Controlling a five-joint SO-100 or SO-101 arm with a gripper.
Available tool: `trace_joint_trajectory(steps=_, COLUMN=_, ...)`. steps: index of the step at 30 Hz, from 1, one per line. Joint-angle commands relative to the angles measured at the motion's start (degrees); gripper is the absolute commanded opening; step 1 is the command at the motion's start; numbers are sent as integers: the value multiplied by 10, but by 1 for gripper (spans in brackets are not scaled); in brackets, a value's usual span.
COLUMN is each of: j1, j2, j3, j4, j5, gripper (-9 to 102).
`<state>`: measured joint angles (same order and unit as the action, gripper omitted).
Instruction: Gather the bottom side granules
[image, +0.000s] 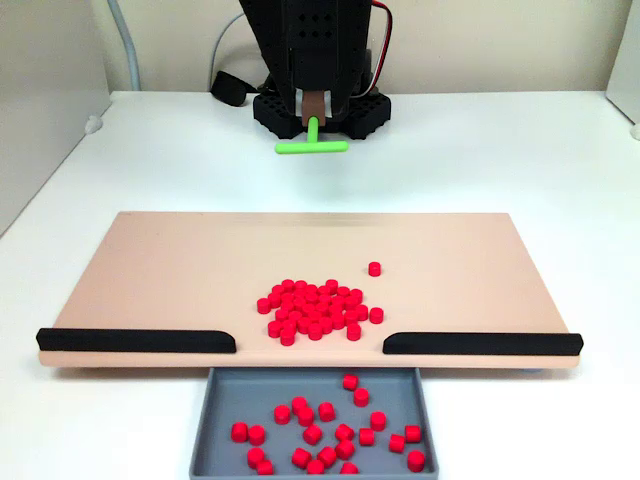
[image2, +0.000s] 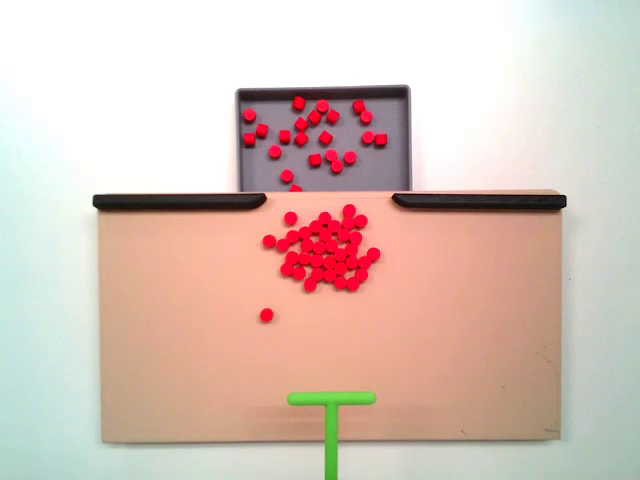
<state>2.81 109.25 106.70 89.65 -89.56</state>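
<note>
Your gripper (image: 313, 118) seems to pinch the green stick (image: 312, 144); one fixed view shows granules (image2: 322, 251) piled.

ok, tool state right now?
Tool: shut on the green T-shaped stick, held above the board's edge, away from the granules.

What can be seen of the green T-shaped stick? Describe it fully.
The green T-shaped stick is bright green, matte and plastic-looking: a straight stem ending in a short crossbar. In a fixed view its stem rises into the arm's dark pincer, crossbar lowermost. From above, the crossbar lies over the tan board's edge, apart from the red granules.
</note>
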Motion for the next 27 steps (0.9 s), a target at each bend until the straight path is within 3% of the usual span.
trace_joint_trajectory(steps=1, j1=1, j2=4, j3=-8, j4=0, j5=3, gripper=0)
trace_joint_trajectory(steps=27, j1=-21, j2=-1, j3=0, j4=-6, j5=36, gripper=0)
